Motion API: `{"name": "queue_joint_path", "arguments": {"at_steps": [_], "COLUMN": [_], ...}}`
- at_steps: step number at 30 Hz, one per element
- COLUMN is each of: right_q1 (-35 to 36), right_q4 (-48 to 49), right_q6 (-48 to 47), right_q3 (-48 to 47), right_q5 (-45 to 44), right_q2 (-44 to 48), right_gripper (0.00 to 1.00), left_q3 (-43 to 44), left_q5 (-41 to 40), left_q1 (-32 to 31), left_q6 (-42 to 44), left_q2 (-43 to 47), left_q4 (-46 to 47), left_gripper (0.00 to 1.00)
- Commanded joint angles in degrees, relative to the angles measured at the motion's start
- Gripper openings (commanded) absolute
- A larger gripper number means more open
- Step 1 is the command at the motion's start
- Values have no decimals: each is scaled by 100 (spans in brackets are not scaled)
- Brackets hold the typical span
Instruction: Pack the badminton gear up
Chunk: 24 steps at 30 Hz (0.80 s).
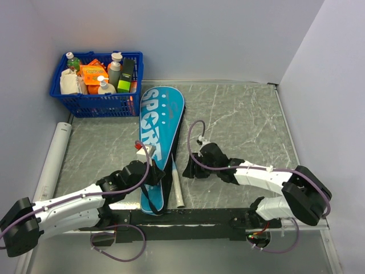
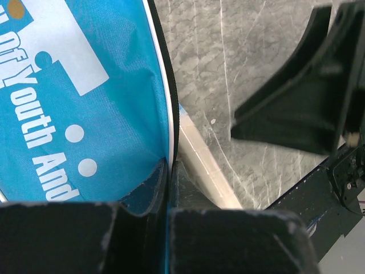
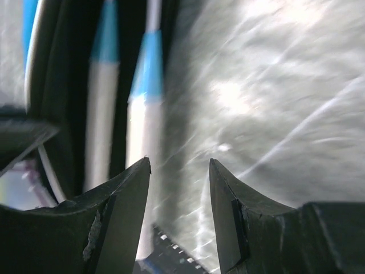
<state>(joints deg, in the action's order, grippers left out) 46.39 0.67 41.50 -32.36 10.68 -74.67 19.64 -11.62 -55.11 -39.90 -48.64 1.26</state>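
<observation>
Snagging is the main risk here. The teal bag (image 1: 161,123) lies lengthwise on the worktop (image 1: 245,125), its wide end towards the blue basket (image 1: 97,105). The left gripper (image 2: 169,171) is clamped on the black-trimmed edge of the bag's narrow end. One racket handle (image 1: 177,188) pokes out beside that edge and rests on the worktop. The blurred right-wrist view seems to show a second handle (image 3: 98,120) further inside the opening. The right gripper (image 3: 178,171) hovers just beside the outer handle, jaws moderately apart and holding nothing. If it pushes the handle in while the held edge sags, the butt could catch the trim and drag the whole bag along. The thin fabric could also slip from the left gripper's pinch, letting the mouth close. No shuttlecock is visible.
</observation>
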Motion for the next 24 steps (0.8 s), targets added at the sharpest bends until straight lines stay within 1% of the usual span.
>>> {"name": "queue_joint_path", "arguments": {"at_steps": [1, 6, 9, 13, 17, 24], "right_q1": [352, 844, 942, 1091, 1197, 1399], "right_q4": [952, 1243, 1444, 1866, 1999, 2517], "right_q6": [473, 746, 860, 1009, 1115, 1387], "right_q3": [352, 485, 511, 529, 406, 195], "right_q5": [225, 57, 75, 128, 163, 277], "right_q2": [243, 173, -47, -328, -644, -1163], "right_gripper": [54, 54, 53, 49, 43, 40], "left_q3": [313, 251, 242, 225, 198, 137], "left_q5": [116, 133, 151, 133, 116, 142], "left_q1": [-26, -26, -26, -26, -26, -26], "left_q6": [-27, -79, -79, -79, -71, -79], "left_q2": [-5, 48, 65, 135, 197, 259], "left_q4": [516, 560, 560, 516, 455, 463], "left_gripper": [1, 1, 1, 1, 1, 1]}}
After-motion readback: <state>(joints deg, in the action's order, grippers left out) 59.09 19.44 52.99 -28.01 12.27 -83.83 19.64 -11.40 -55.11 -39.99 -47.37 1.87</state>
